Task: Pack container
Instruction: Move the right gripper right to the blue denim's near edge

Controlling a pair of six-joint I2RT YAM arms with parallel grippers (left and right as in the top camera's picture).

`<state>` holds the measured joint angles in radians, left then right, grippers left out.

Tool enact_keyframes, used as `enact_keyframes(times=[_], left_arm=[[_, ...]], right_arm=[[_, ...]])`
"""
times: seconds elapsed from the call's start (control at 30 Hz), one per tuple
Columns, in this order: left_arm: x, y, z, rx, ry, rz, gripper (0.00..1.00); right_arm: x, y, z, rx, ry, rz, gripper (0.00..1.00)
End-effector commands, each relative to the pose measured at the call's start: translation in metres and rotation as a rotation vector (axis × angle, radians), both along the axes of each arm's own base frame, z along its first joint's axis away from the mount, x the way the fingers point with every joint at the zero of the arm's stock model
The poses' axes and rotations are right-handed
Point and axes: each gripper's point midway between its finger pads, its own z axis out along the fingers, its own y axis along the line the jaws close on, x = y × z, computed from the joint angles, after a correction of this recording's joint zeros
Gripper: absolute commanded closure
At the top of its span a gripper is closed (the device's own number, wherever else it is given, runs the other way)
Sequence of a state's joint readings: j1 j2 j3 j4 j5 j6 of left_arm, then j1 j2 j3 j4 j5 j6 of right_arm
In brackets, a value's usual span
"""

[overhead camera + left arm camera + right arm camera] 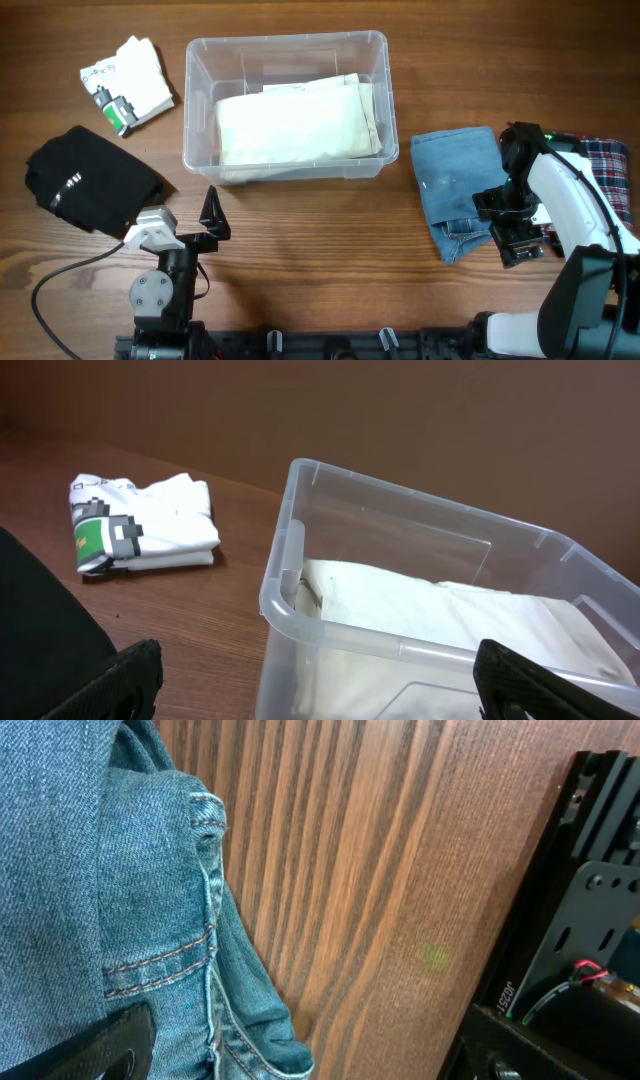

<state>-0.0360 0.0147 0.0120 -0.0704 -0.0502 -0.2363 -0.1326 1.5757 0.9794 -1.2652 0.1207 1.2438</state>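
1. Jaws wide on both arms, nothing held. From overhead, you see the left gripper [178, 224] near the front wall of the container [200, 60] and the right gripper [518, 245] over the near edge of the folded jeans [455, 180]. The clear bin sits at the table's far centre with one cream garment [295, 125] flat inside, so one item looks packed. A black garment [90, 180], a white printed shirt [128, 82], the jeans and a plaid piece [605, 160] lie outside, all apparently yet to go in.
2. Left wrist: your spread fingers [125, 680] frame the bin's near corner, with the cream cloth covering its floor and the printed shirt beyond on the left.
3. Right wrist: denim seams fill the left, and the bare wood-grain table [380, 870] runs to a black metal frame [590, 900] at its edge. Nothing more of the room shows.
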Motion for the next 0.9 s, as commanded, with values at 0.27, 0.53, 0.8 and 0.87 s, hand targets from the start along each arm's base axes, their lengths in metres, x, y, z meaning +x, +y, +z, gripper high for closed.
enact_keyframes(times=[0.27, 0.53, 0.8, 0.87], left_arm=[[0.000, 0.000, -0.002, 0.023, 0.003, -0.004, 0.00], [0.000, 0.000, -0.002, 0.023, 0.003, -0.004, 0.00], [0.000, 0.000, -0.002, 0.023, 0.003, -0.004, 0.00], [0.000, 0.000, -0.002, 0.023, 0.003, -0.004, 0.00]], right_arm=[[0.003, -0.001, 0.000, 0.017, -0.017, 0.089, 0.01], [0.009, -0.003, 0.037, 0.001, -0.077, 0.082, 0.02], [0.025, -0.003, 0.083, -0.026, -0.283, 0.092, 0.00], [0.024, -0.003, 0.083, -0.022, -0.284, 0.093, 0.00]])
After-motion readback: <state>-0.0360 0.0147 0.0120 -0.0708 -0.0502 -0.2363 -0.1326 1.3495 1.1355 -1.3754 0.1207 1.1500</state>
